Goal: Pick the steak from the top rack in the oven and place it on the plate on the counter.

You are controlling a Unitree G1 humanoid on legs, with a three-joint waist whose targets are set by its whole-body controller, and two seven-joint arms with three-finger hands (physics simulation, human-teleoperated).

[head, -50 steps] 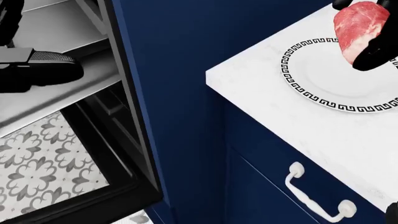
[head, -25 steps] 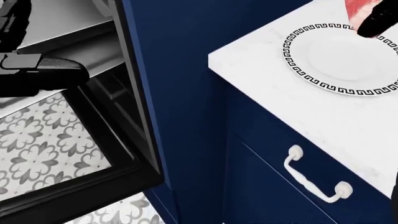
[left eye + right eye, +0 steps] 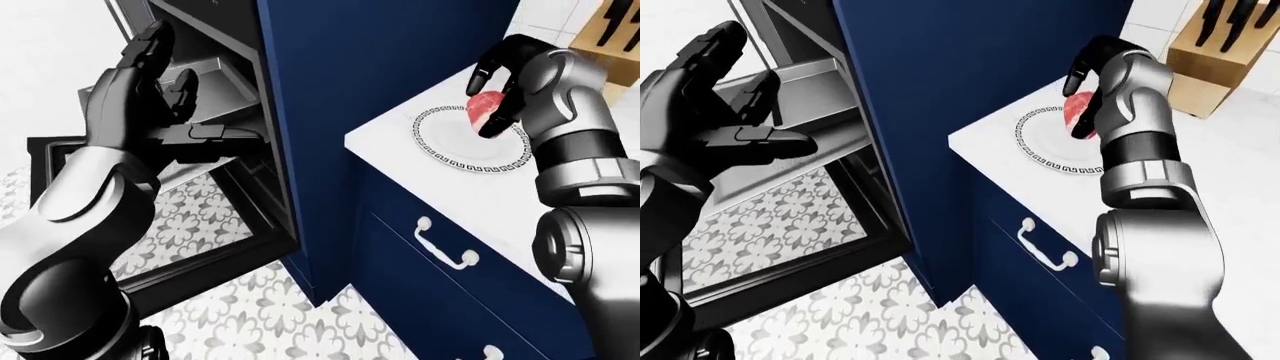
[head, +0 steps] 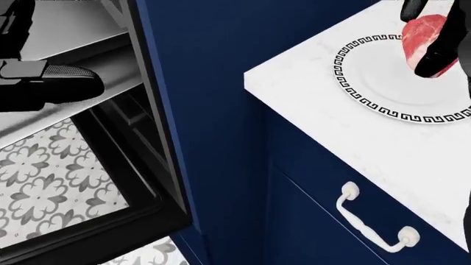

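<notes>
The right hand [image 3: 497,90] is gripping the steak [image 3: 486,112], its black fingers [image 4: 442,47] curling round the red meat from above and from the right. The steak is hanging just over the plate [image 3: 450,139], above the plate's far right part; whether its lower edge is touching the plate cannot be told. In the head view the meat is showing at the top right, with a dark finger crossing its right side.

The plate, white with a black key-pattern border, is lying on the white marble counter [image 4: 331,138], near the counter's left corner. Under the counter a navy drawer front is carrying a white handle [image 4: 371,223]. At the far right of the right-eye view a wooden knife block [image 3: 1215,56] is standing on the counter, well apart from the plate.

The left hand [image 3: 135,94] is hovering with its fingers spread and empty, palm facing right, beside the open oven [image 3: 215,45] on the left of the scene. It is grasping nothing. A grey shelf is showing inside the oven cavity just right of the hand, and the dark oven door [image 3: 200,225] is hanging open below, over the patterned grey-and-white floor tiles [image 3: 280,315]. A tall navy cabinet panel [image 3: 360,75] is standing between the oven and the counter.
</notes>
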